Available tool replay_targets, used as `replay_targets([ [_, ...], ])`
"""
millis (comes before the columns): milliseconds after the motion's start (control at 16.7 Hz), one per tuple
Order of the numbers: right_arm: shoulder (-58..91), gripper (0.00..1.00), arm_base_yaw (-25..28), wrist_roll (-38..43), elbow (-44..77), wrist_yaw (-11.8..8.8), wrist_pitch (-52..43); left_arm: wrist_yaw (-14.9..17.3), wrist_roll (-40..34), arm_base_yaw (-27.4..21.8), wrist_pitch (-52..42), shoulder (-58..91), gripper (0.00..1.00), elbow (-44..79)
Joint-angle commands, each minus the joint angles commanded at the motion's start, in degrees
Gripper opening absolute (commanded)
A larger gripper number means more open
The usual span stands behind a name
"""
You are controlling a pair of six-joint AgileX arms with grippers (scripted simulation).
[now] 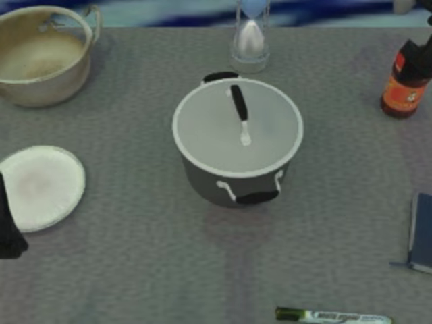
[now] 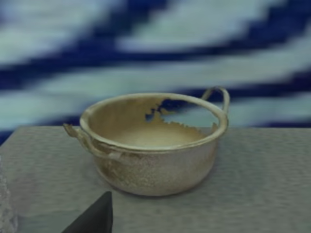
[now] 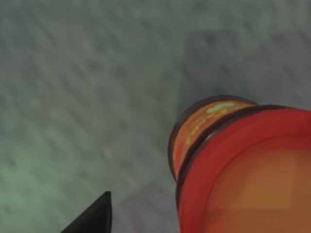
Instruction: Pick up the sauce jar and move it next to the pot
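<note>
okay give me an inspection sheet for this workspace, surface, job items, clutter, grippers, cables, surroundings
Surface: grey table.
Job's things: sauce jar upright near the right edge, well apart from the lidded pot at centre.
Clutter: beige pot, hourglass, white plate, blue book, marker.
Grippers: left gripper parked at the left edge; right gripper above the jar, seen only as a dark tip.
Cables: nothing seen.
Surroundings: blue-and-white backdrop.

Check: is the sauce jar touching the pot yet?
Apart. The top view shows the sauce jar standing at the table's right edge and the pot at centre, with a wide strip of bare grey table between them.
</note>
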Motion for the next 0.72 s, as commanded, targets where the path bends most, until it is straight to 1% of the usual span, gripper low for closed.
replay_targets([
  [240, 0.07, 1.0, 0.34, 0.3, -1.03, 0.07, 1.12, 0.0, 0.0, 0.0, 0.0, 0.0, 1.0, 0.0],
  [540, 0.99, 1.0, 1.15, 1.17, -7.51, 0.24, 8.89, 0.0, 0.0, 0.0, 0.0, 0.0, 1.0, 0.0],
  [720, 1.21, 1.0, 1.3, 1.32, -8.67, 0.27, 10.18, 0.0, 0.0, 0.0, 0.0, 0.0, 1.0, 0.0],
])
